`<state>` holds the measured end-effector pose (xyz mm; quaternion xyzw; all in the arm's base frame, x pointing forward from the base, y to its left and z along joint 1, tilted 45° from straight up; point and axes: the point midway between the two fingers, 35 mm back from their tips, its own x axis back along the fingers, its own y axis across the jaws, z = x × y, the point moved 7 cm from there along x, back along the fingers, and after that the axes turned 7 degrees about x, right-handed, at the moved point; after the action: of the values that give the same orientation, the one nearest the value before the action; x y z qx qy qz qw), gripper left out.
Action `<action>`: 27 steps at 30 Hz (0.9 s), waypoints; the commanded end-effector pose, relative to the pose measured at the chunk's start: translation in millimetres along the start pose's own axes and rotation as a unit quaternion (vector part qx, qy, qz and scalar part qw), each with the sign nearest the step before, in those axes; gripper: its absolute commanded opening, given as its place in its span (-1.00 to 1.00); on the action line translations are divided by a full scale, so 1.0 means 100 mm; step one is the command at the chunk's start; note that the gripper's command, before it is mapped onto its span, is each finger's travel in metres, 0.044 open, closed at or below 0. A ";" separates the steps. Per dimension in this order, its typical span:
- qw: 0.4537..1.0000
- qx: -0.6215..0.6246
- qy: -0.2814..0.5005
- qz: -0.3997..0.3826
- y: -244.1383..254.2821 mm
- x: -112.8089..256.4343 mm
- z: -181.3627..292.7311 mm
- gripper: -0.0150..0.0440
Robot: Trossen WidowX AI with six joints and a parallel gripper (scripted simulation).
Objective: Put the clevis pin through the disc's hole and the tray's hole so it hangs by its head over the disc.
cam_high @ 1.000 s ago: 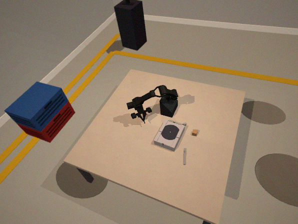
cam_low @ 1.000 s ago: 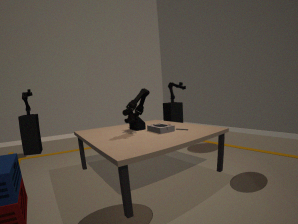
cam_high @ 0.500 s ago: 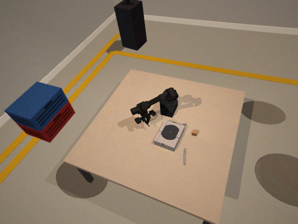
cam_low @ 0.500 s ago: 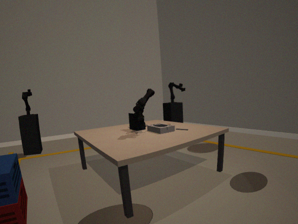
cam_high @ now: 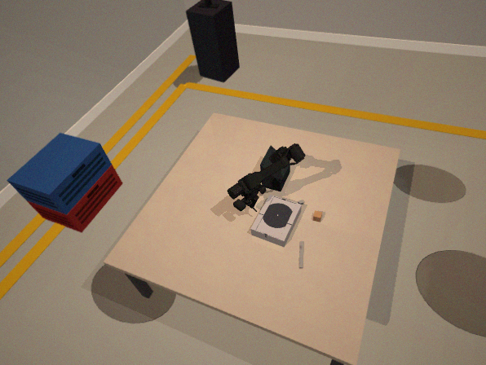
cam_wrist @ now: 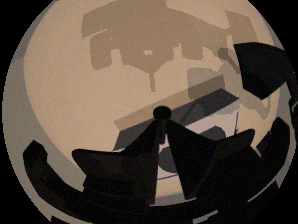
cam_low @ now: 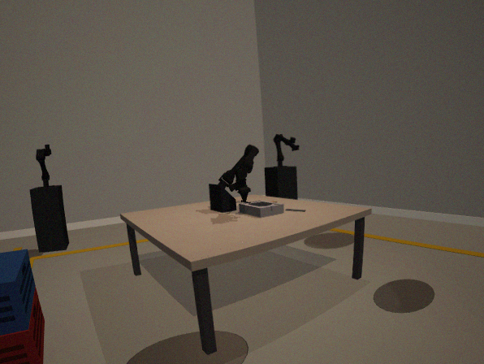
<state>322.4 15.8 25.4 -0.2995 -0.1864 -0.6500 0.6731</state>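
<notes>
The steel tray (cam_high: 267, 236) (cam_low: 260, 210) (cam_wrist: 229, 118) stands on the table. The dark, wide disc (cam_high: 271, 220) (cam_wrist: 167, 159) lies flat on its top, with a small light spot at the disc's middle in the top view. My gripper (cam_high: 255, 209) (cam_low: 244, 201) (cam_wrist: 161, 124) is shut on the clevis pin (cam_wrist: 162, 113). The pin's round dark head shows at the fingertips in the wrist view, with part of its shank between the fingers. The fingertips are near the tray's left edge, off the disc. The pin's lower end is hidden.
A small orange block (cam_high: 317, 216) lies right of the tray. A thin grey bar (cam_high: 301, 255) (cam_low: 296, 210) lies on the table in front of the block. A small grey piece (cam_high: 301, 202) is by the tray's far right corner. The arm's base (cam_low: 222, 198) stands behind the tray.
</notes>
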 end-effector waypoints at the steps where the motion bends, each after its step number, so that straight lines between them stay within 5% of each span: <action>1: 1.000 0.021 -0.012 0.003 -0.04 0.01 0.23 -0.49; 20: 0.990 0.132 -0.047 0.016 -0.47 -0.03 1.32 -0.49; 27: 0.989 0.140 -0.050 0.017 -0.52 -0.03 1.40 -0.49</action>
<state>291.8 110.2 134.9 -0.2339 -0.3019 -0.5903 0.7111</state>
